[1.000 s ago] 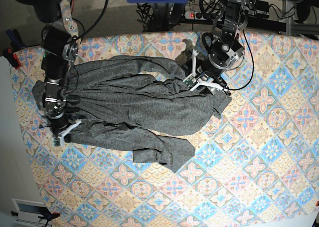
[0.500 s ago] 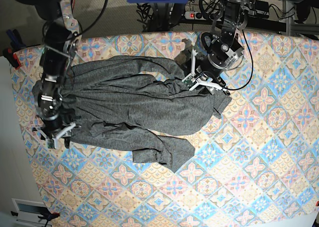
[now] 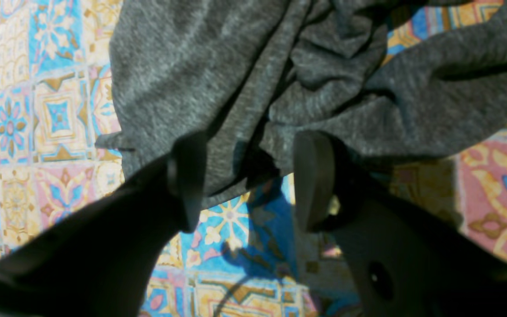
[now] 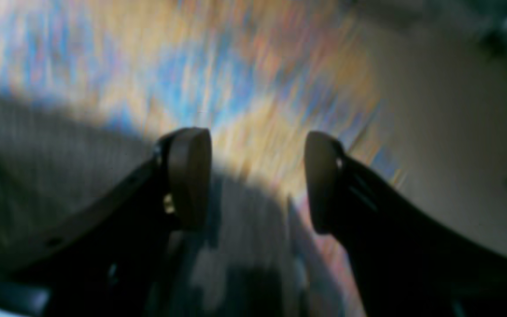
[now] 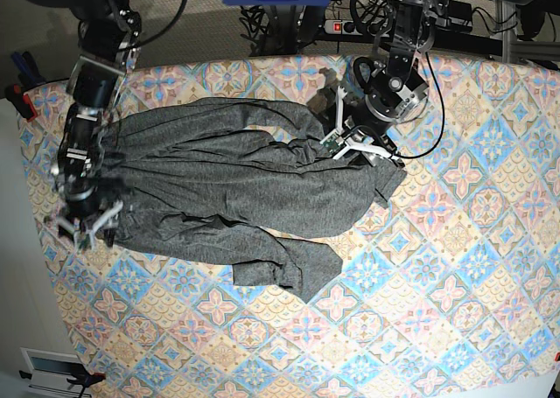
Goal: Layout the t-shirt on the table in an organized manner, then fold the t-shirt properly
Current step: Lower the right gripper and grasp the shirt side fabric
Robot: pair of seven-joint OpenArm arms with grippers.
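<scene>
T-shirt position: the t-shirt [image 5: 236,197] lay crumpled across the upper left part of the table [image 5: 455,267], bunched into long folds, one sleeve trailing toward the table's middle.
Layout stage: judged incomplete — the body was creased, overlapped and nowhere flat.
Folding stage: not yet started.
Left gripper: the left gripper [image 3: 249,176] hovered at the garment's edge with its jaws parted; cloth lay between and beyond them, but no pinch was visible.
Right gripper: the right gripper [image 4: 258,176] stood with jaws wide apart and nothing between them, at the shirt's other end near the table edge; the wrist view was motion-blurred.
Remaining work: spreading the hem, shoulders and sleeves flat, then folding.
Surroundings: cables and a power strip [image 5: 346,26] lay beyond the far edge — well apart from the cloth.
Obstructions: none on the table; the shirt's own overlapping folds looked the main hindrance.
</scene>
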